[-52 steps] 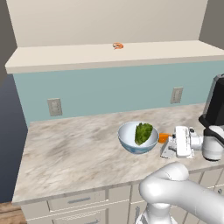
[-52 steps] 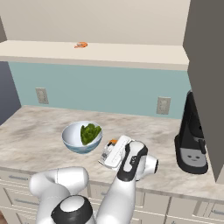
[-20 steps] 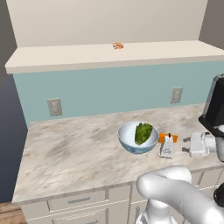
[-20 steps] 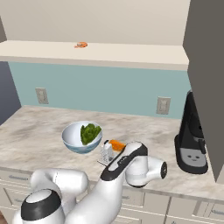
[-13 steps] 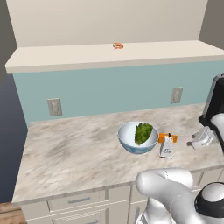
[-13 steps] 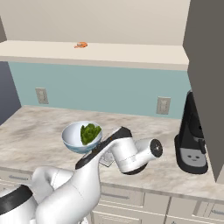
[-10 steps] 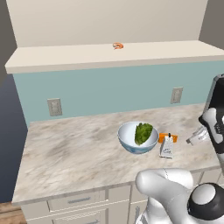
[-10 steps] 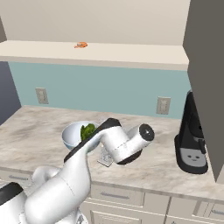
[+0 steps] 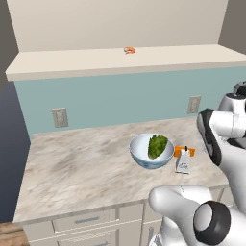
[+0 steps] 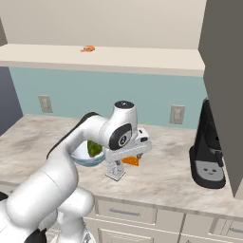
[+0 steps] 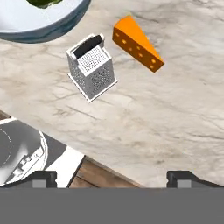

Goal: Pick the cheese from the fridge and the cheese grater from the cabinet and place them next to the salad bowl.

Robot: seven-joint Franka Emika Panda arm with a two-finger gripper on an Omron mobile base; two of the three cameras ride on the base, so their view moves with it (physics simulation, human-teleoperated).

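- The cheese grater [image 11: 91, 71] stands upright on the marble counter [image 11: 144, 122], upper left of centre in the hand view, just below the salad bowl [image 11: 41, 27] at the top left edge. It looks like a stiff, thin metal box with rough perforated faces, probably light and easy to tip. The dark handle on top, or the two narrow flanks, seem the best places to take hold.
- The cheese [image 11: 136, 42] lies just right of the grater, apart from it, in the upper middle of the hand view. As a firm wedge with sloping, smooth faces, it would likely slide out of a pinch unless held across its two flat parallel sides.
- In the left base view both sit at the lower right of the bowl [image 9: 144, 158], so the placing looks done.
- The gripper [image 11: 112, 177] hangs above them, its tips at the bottom of the hand view, spread wide with nothing between them.
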